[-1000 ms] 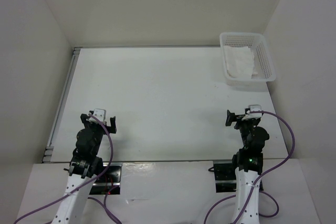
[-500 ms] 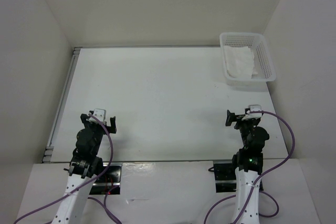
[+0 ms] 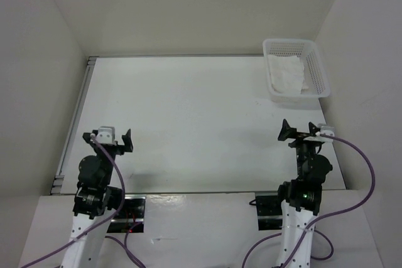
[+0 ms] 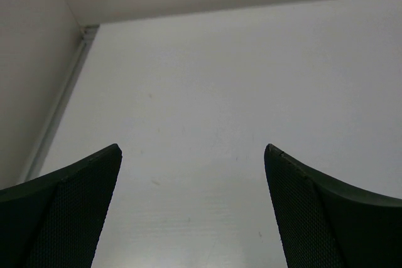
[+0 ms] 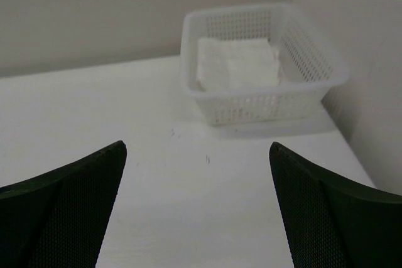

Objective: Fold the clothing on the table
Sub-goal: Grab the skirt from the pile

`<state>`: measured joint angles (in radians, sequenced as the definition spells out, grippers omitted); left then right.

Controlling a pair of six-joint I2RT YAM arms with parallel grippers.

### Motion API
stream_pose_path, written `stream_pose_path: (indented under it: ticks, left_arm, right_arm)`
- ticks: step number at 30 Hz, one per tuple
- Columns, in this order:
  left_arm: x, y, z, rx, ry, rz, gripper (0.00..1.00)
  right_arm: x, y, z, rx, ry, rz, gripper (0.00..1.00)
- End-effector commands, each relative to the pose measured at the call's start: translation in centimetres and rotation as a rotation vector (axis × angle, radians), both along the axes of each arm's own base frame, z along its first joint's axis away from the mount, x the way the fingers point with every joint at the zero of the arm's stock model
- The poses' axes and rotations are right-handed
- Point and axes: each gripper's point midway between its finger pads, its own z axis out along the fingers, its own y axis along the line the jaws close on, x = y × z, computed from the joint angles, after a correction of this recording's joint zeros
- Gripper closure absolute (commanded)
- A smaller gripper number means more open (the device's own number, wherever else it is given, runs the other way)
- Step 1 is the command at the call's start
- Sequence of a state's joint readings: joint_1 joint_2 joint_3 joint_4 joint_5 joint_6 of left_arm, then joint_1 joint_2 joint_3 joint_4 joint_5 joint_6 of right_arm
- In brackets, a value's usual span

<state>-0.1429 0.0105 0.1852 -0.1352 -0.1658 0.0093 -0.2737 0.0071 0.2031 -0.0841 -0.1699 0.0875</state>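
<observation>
The clothing [image 3: 286, 75] is a white folded piece of fabric lying inside the white perforated basket [image 3: 319, 70] at the table's [image 3: 201, 111] back right corner. The right wrist view shows the clothing [image 5: 237, 64] filling the basket's [image 5: 264, 103] left half. My left gripper [image 3: 108, 137] hovers open over the near left of the table, with only bare table [image 4: 207, 92] between its fingers [image 4: 75, 205]. At the near right, my right gripper [image 3: 299, 131] is open too, well short of the basket, and its fingers [image 5: 69, 199] frame bare table [image 5: 94, 105].
White walls enclose the table on the left, back and right. A grey metal rail [image 3: 75, 117] runs along the left edge and shows in the left wrist view as well [image 4: 63, 101]. The basket stands close to the right wall.
Both arms have shifted since half a second ago: the left gripper moved left and slightly away from its base, and the right gripper moved right. Both jaws stay wide apart.
</observation>
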Motion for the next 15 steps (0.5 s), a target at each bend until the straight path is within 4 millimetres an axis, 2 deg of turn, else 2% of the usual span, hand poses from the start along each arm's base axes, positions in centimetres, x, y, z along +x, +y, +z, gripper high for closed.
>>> stream_pose_path:
  ticks: [1, 2, 3, 4, 5, 6, 7, 8, 9, 10, 12, 13, 14, 15]
  left_arm:
    - [-2.7, 0.8, 11.7, -0.082, -0.335, 0.028, 0.0]
    - [-3.1, 1.1, 14.4, -0.088, -0.361, 0.038, 0.0]
    - [-3.1, 1.6, 15.7, -0.112, -0.362, 0.072, 0.0]
    - [-3.0, 2.1, 17.0, -0.134, -0.362, 0.103, 0.0]
    - [-1.1, 2.4, 16.1, -0.128, -0.248, 0.142, 0.0]
    - [-1.9, 3.4, 20.6, -0.18, -0.291, 0.199, 0.0]
    - [-1.3, 3.7, 21.8, -0.191, -0.255, 0.226, 0.0]
    - [-0.6, 3.8, 21.1, -0.172, -0.139, 0.244, 0.0]
    - [2.1, 3.4, 20.2, -0.159, -0.012, 0.265, 0.0]
    - [3.2, 3.2, 21.8, -0.147, 0.062, 0.271, 0.0]
    - [3.7, 3.4, 23.1, -0.151, 0.094, 0.278, 0.0]
    - [4.0, 3.2, 23.6, -0.149, 0.116, 0.26, 0.0]
    - [4.7, 2.7, 21.5, -0.123, 0.239, 0.249, 0.0]
    - [4.6, 2.5, 23.4, -0.108, 0.238, 0.227, 0.0]
  right_arm:
    - [-3.9, -1.1, 10.1, 0.01, -0.269, -0.119, 0.02]
    - [-4.2, -1.3, 11.0, 0.028, -0.284, -0.133, 0.02]
    - [-4.6, -1.2, 12.1, 0.045, -0.303, -0.134, 0.02]
    - [-5.6, -1.1, 14.7, 0.06, -0.351, -0.136, 0.02]
    - [-4.7, -1.6, 14.8, 0.094, -0.304, -0.155, 0.02]
    - [-5.5, -1.3, 17.9, 0.133, -0.336, -0.144, 0.02]
    - [-4.8, -1.4, 18.6, 0.158, -0.298, -0.144, 0.02]
    - [-3.7, -1.6, 17.9, 0.189, -0.202, -0.152, 0.02]
    - [-1.5, -1.8, 19.4, 0.201, -0.121, -0.145, 0.02]
    - [-0.4, -1.7, 18.2, 0.218, -0.01, -0.132, 0.02]
    - [2.6, -0.4, 18.5, 0.208, 0.124, -0.024, 0.02]
    - [3.3, 0.1, 18.2, 0.185, 0.167, 0.015, 0.02]
    - [3.7, 0.3, 17.7, 0.195, 0.202, 0.036, 0.02]
    - [4.4, 1.5, 17.0, 0.191, 0.271, 0.12, 0.02]
